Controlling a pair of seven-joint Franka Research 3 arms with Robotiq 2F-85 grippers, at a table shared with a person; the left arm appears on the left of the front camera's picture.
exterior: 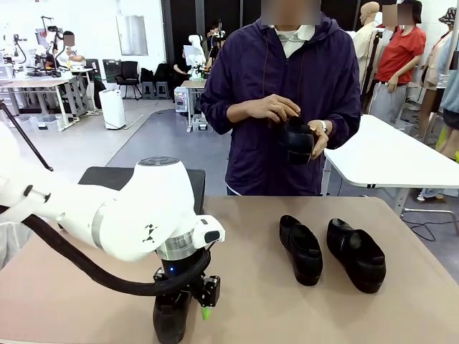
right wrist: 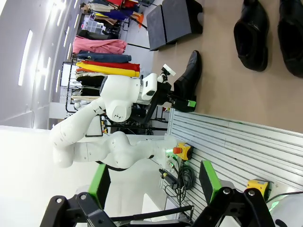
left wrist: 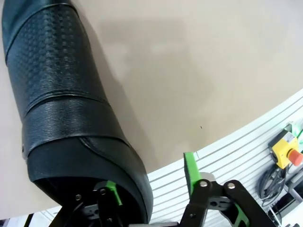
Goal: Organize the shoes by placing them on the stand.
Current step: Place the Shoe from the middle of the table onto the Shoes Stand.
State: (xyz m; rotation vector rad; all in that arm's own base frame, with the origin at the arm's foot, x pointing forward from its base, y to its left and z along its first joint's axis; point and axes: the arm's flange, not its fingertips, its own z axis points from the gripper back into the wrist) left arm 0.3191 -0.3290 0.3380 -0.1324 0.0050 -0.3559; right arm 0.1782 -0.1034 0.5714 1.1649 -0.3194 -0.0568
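A black shoe (exterior: 170,319) lies at the table's near edge, and my left gripper (exterior: 188,308) is down over its heel end. In the left wrist view one finger reaches inside the shoe's (left wrist: 61,109) opening. The other green finger (left wrist: 191,170) stands outside the heel wall with a gap to it, so the left gripper (left wrist: 150,182) is open around that wall. Two more shoes (exterior: 300,249) (exterior: 356,254) lie side by side at right of centre. The person holds another shoe (exterior: 297,140) in both hands. The black stand (exterior: 107,178) sits behind my left arm. My right gripper (right wrist: 154,182) is open and holds nothing.
The person stands at the far edge of the table (exterior: 251,215), at its middle. A white table (exterior: 394,154) stands behind on the right. A ribbed rail with a red stop button (left wrist: 291,153) runs along the near side, past the table edge.
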